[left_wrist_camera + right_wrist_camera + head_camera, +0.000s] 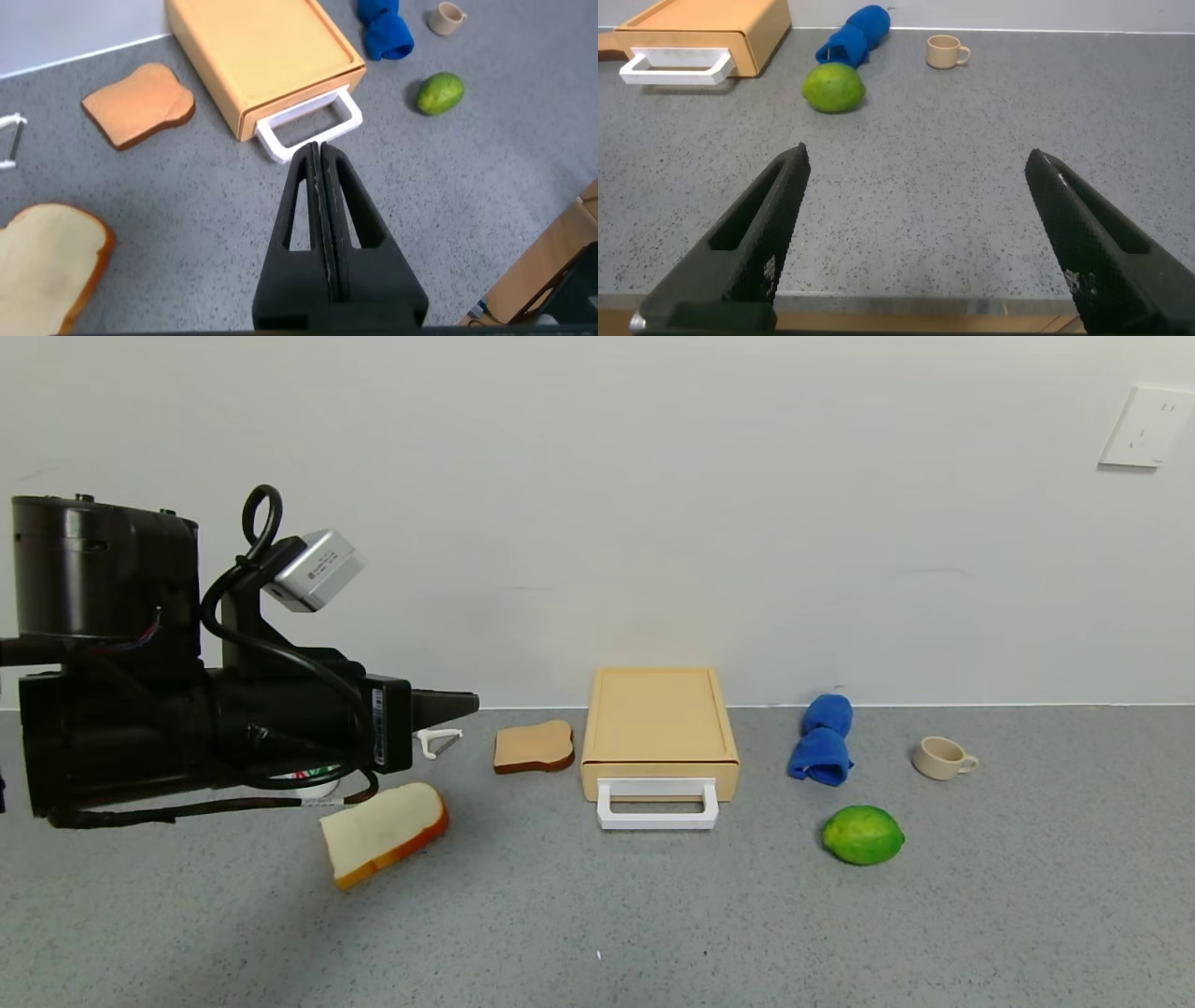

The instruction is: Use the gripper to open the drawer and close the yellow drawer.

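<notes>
Left gripper (457,705) hangs above the left part of the counter (597,915), pointing toward the right; its fingers (320,201) are pressed together with no visible gap and hold nothing. In the left wrist view the fingertips are aimed at the white loop handle (308,124) of the yellow drawer (659,786), apart from it and not touching. Right gripper (915,173) is held low over the near edge of the counter on the right side, its two fingers spread wide with nothing between them.

Drawer position: the drawer sits pushed into its low pale yellow-tan box (658,719), which stands at the centre of the counter close to the back edge, against the wall. The handle projects from the box front toward the near edge and sits just above the counter.

Other items:
- Brown bread slice (533,747), just left of the box, near the back edge.
- White bread slice (383,833), left of centre, partly under the left arm.
- White peeler (437,741), near the back edge, left of the brown slice.
- Blue cloth (822,740), right of the box, near the back edge.
- Lime (863,834), nearer the front edge than the cloth.
- Beige cup (943,758), right of the cloth.
</notes>
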Action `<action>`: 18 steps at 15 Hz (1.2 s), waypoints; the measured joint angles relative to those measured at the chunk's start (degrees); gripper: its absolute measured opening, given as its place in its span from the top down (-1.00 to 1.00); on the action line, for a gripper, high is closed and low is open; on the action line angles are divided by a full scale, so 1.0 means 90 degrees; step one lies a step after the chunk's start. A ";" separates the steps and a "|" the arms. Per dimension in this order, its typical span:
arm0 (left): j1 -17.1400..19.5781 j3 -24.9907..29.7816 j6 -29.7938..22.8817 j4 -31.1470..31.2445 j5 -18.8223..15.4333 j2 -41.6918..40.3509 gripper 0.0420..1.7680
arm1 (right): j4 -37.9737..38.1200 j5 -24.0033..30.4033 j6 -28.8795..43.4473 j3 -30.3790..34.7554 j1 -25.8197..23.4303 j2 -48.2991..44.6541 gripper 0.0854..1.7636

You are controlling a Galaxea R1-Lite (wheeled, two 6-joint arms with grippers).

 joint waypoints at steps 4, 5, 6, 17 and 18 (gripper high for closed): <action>0.0058 0.0129 0.0030 -0.0012 0.0033 -0.0110 0.20 | 0.0000 0.0003 -0.0001 0.0000 0.0000 0.0000 -0.92; 0.0060 0.0134 0.0031 -0.0012 0.0030 -0.0116 0.05 | 0.0000 0.0000 0.0000 0.0000 0.0000 0.0000 -0.92; 0.0062 0.0134 0.0031 -0.0015 0.0030 -0.0122 -0.06 | 0.0000 0.0000 0.0000 0.0000 0.0000 0.0000 -0.92; 0.0228 0.0336 0.0289 -0.0027 0.0680 -0.0557 -0.72 | -0.0003 0.0000 0.0000 0.0000 0.0000 0.0000 -0.92; 0.0233 0.0465 0.0374 -0.0027 0.0926 -0.0707 -0.75 | 0.0000 0.0003 -0.0001 0.0000 0.0000 0.0000 -0.92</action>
